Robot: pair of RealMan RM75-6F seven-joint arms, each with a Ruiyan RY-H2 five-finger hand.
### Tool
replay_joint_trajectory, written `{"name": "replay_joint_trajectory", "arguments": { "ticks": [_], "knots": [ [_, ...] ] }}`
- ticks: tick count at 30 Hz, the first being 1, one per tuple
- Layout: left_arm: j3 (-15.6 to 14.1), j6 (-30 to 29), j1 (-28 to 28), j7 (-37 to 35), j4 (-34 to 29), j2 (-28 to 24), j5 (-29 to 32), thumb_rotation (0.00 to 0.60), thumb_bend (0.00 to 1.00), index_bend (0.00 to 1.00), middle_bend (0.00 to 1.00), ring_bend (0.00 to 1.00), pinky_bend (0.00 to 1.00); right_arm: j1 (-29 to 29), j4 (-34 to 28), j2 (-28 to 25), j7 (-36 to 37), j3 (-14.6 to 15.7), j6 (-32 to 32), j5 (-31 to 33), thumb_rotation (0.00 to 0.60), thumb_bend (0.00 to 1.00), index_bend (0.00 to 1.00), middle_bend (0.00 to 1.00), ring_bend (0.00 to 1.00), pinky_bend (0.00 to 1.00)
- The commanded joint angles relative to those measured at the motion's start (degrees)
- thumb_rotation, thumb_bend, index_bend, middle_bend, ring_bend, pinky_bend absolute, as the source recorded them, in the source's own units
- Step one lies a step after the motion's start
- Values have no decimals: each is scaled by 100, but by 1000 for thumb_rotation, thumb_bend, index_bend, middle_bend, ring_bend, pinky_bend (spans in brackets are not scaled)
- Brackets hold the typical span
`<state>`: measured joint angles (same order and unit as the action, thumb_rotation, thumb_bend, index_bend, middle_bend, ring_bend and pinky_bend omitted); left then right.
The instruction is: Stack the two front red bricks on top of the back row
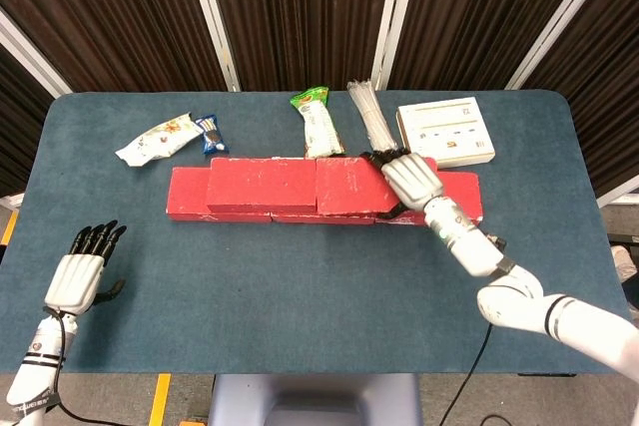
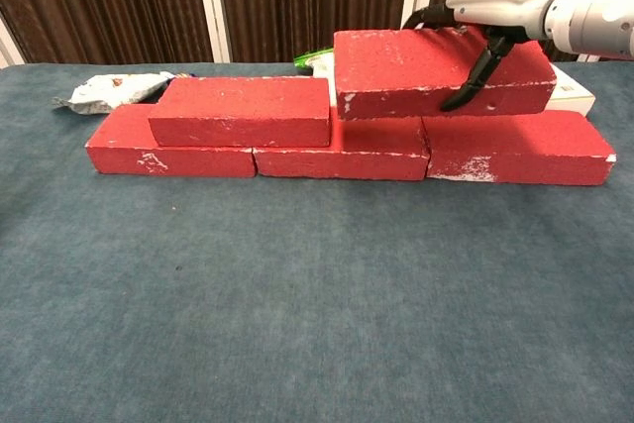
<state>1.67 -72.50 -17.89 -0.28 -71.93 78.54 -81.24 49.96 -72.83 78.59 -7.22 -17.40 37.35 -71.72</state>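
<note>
The second red brick (image 2: 441, 71), clamped from above in the right hand (image 2: 495, 9), hangs over the back row (image 2: 337, 151) just beside the stacked brick (image 2: 241, 111), seemingly to sit level, while the left hand (image 1: 75, 274) idles empty, fingers apart.

Snack packets (image 1: 156, 139), a straw bundle (image 1: 372, 122) and a box (image 1: 445, 132) line the table's back.

I can't read any text from here. The flat white cardboard box (image 1: 445, 133) at the back right of the blue table carries small printed marks on its lid, too tiny for me to make out. The white snack wrapper (image 1: 153, 139), small dark blue packet (image 1: 210, 134) and green-topped white packet (image 1: 317, 123) show printing, all illegible.
</note>
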Motion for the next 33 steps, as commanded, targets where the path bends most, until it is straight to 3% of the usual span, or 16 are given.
{"name": "replay_joint_trajectory", "arguments": {
  "ticks": [1,7,13,22,33],
  "knots": [
    [32,18,-3,29,33,27,32,600,301,0,0,0,44,336,869,289,551,33,-463,42,600,309,603,494,421,471],
    [76,45,-10,75,125,91,55,600,297,0,0,0,44,524,1701,716,1318,220,-639,-298,600,309,596,494,421,471],
    [110,136,-29,92,186,129,106,600,296,0,0,0,44,662,2159,959,1933,435,-698,-646,600,310,591,494,421,470],
    [127,174,-33,27,213,121,92,600,298,0,0,0,44,763,2357,1102,2492,612,-763,-801,600,310,576,494,421,462],
    [129,212,-40,-58,207,94,58,600,299,0,0,0,44,837,2299,1110,2510,701,-815,-740,600,309,557,494,420,460]
  ]
}}
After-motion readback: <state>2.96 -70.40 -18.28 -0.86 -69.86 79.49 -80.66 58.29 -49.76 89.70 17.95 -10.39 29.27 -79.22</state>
